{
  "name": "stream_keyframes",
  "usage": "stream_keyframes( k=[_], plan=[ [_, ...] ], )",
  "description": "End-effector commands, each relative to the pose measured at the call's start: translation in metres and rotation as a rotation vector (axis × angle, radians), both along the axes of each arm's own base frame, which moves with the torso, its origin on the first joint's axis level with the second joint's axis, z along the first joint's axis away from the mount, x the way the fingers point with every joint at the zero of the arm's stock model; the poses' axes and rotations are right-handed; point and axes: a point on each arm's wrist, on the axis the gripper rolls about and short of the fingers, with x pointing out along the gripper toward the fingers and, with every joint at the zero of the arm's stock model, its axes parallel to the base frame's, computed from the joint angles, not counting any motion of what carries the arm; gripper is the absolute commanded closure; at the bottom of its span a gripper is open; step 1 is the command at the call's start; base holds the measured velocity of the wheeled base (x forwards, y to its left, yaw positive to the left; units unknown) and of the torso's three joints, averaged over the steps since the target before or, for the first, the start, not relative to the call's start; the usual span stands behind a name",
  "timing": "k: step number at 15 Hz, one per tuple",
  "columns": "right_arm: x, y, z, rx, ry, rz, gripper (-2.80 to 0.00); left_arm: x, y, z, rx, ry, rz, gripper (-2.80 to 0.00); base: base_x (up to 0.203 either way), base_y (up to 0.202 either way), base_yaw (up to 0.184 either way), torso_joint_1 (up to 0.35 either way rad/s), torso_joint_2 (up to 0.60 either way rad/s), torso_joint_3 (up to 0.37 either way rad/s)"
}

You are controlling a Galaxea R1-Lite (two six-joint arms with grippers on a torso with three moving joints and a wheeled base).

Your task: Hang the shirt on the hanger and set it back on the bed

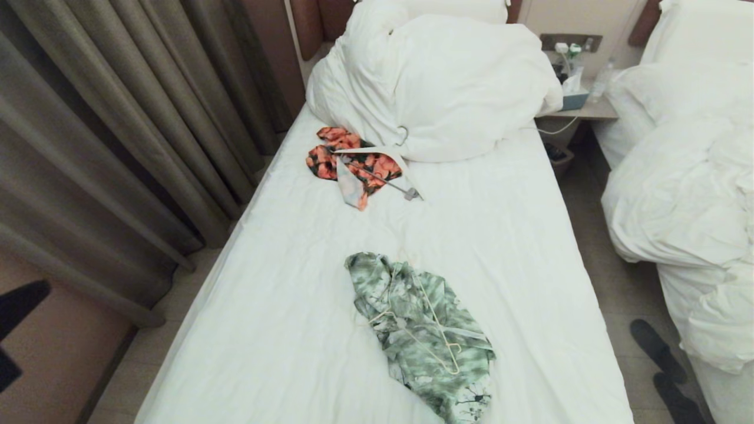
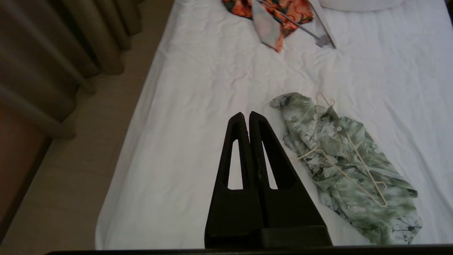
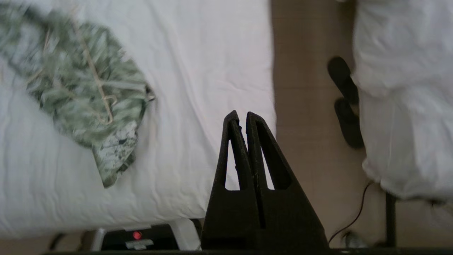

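soft, even indoor light with no hard shadows or glare; the white bed point(image 1: 500, 235) reads bright while the curtain point(image 1: 118, 147) side falls dim. the right wrist view is smeared by motion blur, most on the shirt point(image 3: 81, 88); the head view bows slightly at its edges.

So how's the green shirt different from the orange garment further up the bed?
The shirt is mottled green and white and larger; the orange garment is orange and black and smaller. The shirt lies near the foot of the bed; the orange garment lies against the duvet. A thin cream hanger rests on the shirt; a thicker white hanger with a metal bar is with the orange garment. Both are crumpled.
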Motion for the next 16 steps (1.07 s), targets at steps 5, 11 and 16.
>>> stream_keyframes(
  k=[5,11,16],
  plan=[
    [-0.061,-0.010,-0.025,0.115,-0.088,-0.166,0.00,-0.073,0.004,-0.060,-0.021,-0.057,0.035,0.00,0.000,0.000,0.000,0.000,0.00,0.000],
    [-0.084,-0.004,-0.082,0.164,-0.140,0.063,0.00,-0.079,-0.001,-0.108,-0.022,-0.036,-0.150,0.00,0.000,0.000,0.000,0.000,0.00,0.000],
    [-0.078,-0.001,-0.107,0.085,-0.276,0.202,0.00,-0.079,-0.001,-0.142,0.117,-0.023,-0.146,0.00,0.000,0.000,0.000,0.000,0.00,0.000]
  ],
)
